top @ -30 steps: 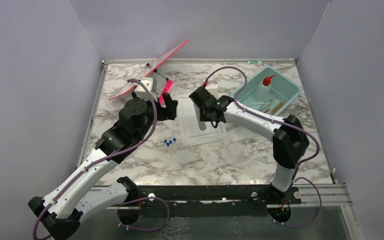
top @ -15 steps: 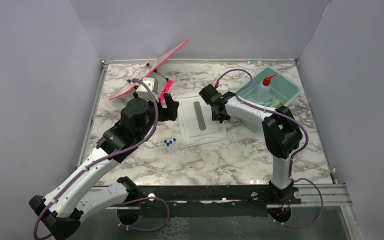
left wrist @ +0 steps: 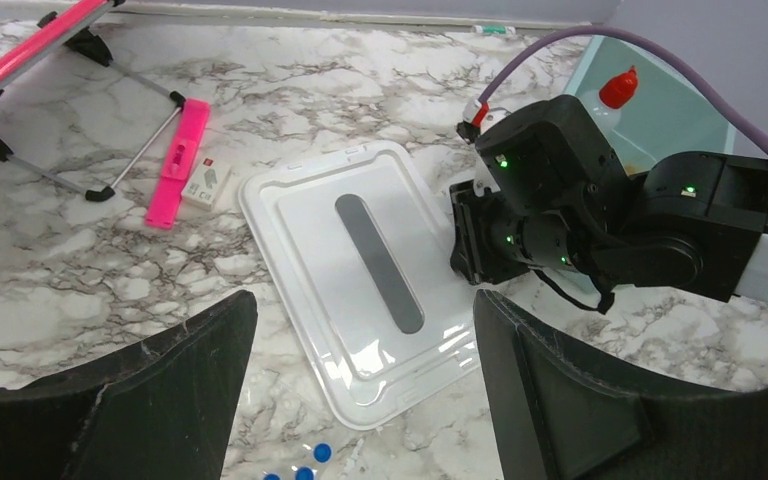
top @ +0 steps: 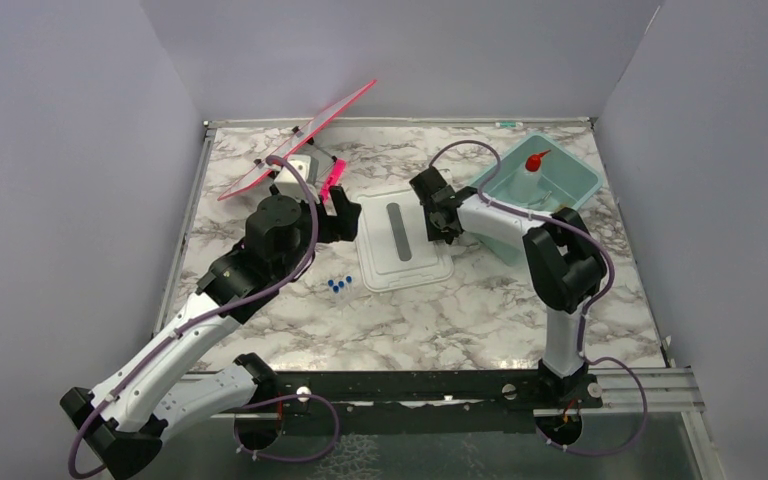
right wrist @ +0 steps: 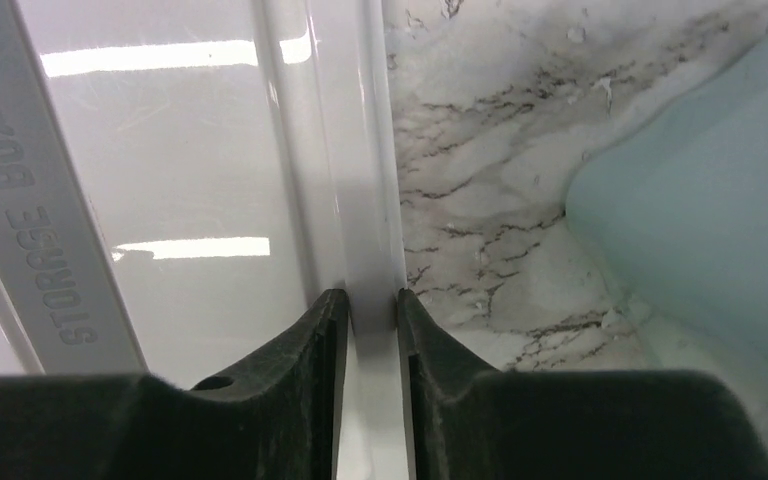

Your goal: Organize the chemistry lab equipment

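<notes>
On the marble table (top: 480, 320) we hold the white lid (top: 415, 262) by its three o'clock edge.
Our right gripper (right wrist: 370, 300) is clenched on that rim; our left gripper (left wrist: 360, 310) hangs spread wide over the lid's nine o'clock side. The squeeze bottle (top: 530, 178) stands in the teal tub (top: 580, 185) at two o'clock; blue-capped tubes (top: 338, 285) lie at the lid's seven o'clock.
</notes>
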You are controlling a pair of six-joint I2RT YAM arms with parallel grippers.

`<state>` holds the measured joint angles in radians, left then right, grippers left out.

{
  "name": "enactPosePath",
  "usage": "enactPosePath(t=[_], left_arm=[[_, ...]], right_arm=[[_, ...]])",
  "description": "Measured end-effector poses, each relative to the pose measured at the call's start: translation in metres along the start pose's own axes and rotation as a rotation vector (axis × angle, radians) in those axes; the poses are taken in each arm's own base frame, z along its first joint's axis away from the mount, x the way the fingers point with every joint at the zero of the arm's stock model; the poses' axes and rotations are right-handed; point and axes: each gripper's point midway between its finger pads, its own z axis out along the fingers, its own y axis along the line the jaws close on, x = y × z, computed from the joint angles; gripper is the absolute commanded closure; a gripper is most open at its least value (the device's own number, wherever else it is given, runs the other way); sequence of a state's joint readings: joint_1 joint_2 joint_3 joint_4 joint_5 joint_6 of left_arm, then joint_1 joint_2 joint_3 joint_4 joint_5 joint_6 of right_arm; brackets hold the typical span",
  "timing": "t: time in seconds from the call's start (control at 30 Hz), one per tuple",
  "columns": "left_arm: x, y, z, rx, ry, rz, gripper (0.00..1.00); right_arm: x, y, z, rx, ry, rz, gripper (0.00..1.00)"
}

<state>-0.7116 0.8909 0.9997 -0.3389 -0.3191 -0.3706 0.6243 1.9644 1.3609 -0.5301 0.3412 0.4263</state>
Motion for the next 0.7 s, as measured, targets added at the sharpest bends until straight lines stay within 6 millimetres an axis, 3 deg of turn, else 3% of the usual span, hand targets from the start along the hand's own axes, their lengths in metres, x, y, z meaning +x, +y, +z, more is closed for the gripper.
enactPosePath(t=[0.1,0.13,0.5,0.7], left_arm=[[0.004,-0.002,0.001,0.011,0.009,-0.021,0.19],[0.007,-0.004,0.002,0.017,0.015,-0.031,0.19],[0.024,-0.011,0.01,0.029,0.07,-0.122,0.2],[0.024,-0.013,0.01,0.022,0.071,-0.203,0.2]], right_arm=[[-0.003,0.002,0.003,-0.038,-0.009,-0.027,0.96],[-0.003,0.001,0.002,-0.042,-0.01,-0.04,0.99],[-0.011,-0.005,-0.007,-0.036,-0.043,-0.099,0.99],[-0.048,-0.008,-0.054,-0.085,-0.18,-0.08,0.99]])
